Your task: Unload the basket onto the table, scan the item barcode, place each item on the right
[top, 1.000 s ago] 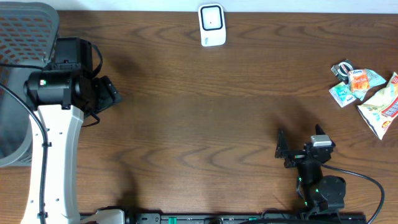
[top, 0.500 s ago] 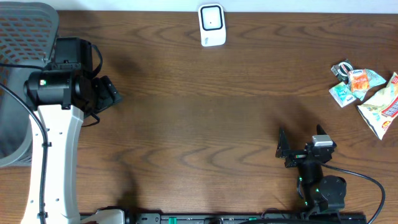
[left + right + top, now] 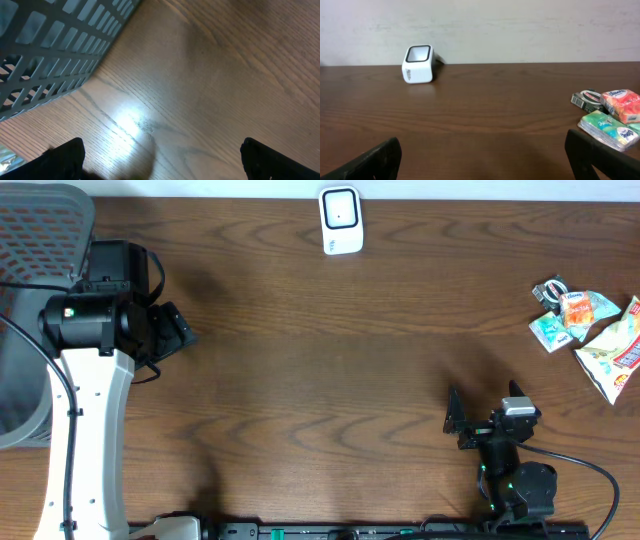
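On the wooden table (image 3: 320, 360), the right gripper (image 3: 483, 415), jaws spread wide and empty, is the nearer to the packet pile (image 3: 590, 330), which lies at its two o'clock by the table's three o'clock edge. The left gripper (image 3: 172, 330), equally agape and empty, sits at nine. The white scanner (image 3: 340, 220) stands at twelve.

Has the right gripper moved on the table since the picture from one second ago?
No. The right gripper sits in the same place relative to the white scanner at the far edge, jaws open.

Grey basket (image 3: 30, 220) cut by left edge, snack packets (image 3: 610, 350) clipped right, labels perhaps unreadable.
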`<action>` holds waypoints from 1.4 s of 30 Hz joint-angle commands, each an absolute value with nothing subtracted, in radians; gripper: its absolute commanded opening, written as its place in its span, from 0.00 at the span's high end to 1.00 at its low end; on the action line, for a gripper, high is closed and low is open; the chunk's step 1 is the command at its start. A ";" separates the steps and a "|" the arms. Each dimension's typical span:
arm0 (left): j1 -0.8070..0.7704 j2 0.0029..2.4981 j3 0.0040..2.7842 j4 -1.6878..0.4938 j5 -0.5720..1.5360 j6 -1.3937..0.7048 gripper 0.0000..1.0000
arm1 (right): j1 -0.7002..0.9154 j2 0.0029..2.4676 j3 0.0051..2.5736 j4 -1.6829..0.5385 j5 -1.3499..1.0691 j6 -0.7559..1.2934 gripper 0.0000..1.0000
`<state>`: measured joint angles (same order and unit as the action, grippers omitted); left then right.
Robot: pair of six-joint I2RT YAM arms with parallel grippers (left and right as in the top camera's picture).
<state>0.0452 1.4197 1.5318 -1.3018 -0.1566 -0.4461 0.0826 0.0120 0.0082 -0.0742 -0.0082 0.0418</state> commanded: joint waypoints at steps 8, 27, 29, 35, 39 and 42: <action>0.049 1.424 1.536 -1.305 -0.166 -0.455 0.02 | 0.064 0.006 0.006 -0.082 -0.002 0.086 0.01; 0.049 1.424 1.536 -1.305 -0.166 -0.455 0.02 | 0.064 0.006 0.006 -0.082 -0.003 0.070 0.01; 0.049 1.424 1.536 -1.305 -0.166 -0.455 0.02 | 0.064 0.006 0.006 -0.082 -0.003 0.070 0.01; 0.049 1.424 1.536 -1.305 -0.166 -0.455 0.02 | 0.064 0.006 0.006 -0.079 -0.006 0.065 0.01; 0.049 1.424 1.536 -1.305 -0.166 -0.455 0.02 | 0.064 0.006 0.006 -0.078 -0.007 0.066 0.01; 0.049 1.424 1.536 -1.305 -0.166 -0.455 0.02 | 0.064 0.006 0.006 -0.078 -0.007 0.066 0.01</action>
<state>0.0452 1.4197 1.5318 -1.3018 -0.1566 -0.4458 0.0692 0.0120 0.0082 -0.0738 -0.0082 0.0677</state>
